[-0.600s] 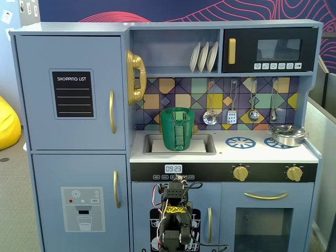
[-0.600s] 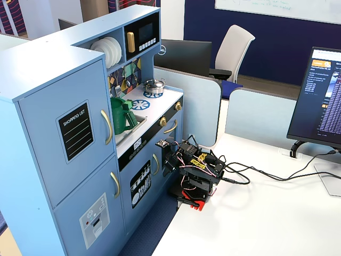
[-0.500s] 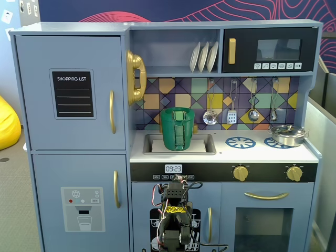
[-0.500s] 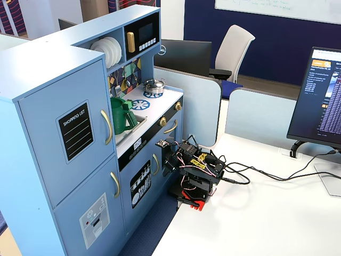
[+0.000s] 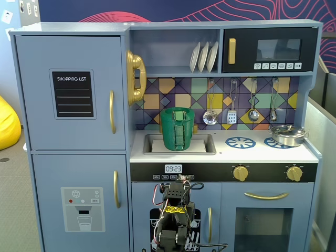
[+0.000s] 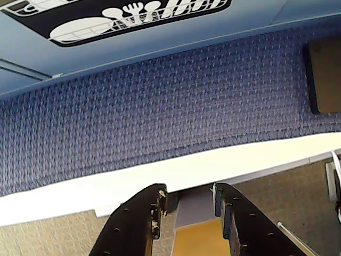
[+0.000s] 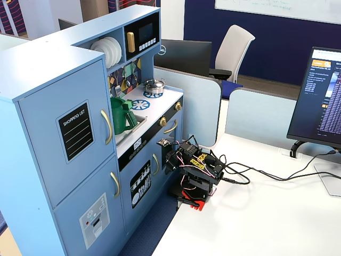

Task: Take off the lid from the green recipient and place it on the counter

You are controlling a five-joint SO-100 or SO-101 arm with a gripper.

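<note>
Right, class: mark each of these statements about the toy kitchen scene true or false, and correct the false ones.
1. The green recipient stands in the sink. True.
2. The gripper is shut on the lid. False: in the wrist view its fingers are apart, holding nothing, over the carpet.
3. The silver pot sits on the right-hand burner in the front fixed view. True.
4. The arm reaches over the counter. False: it is folded low in front of the kitchen.
5. Three white plates stand on the shelf. True.
</note>
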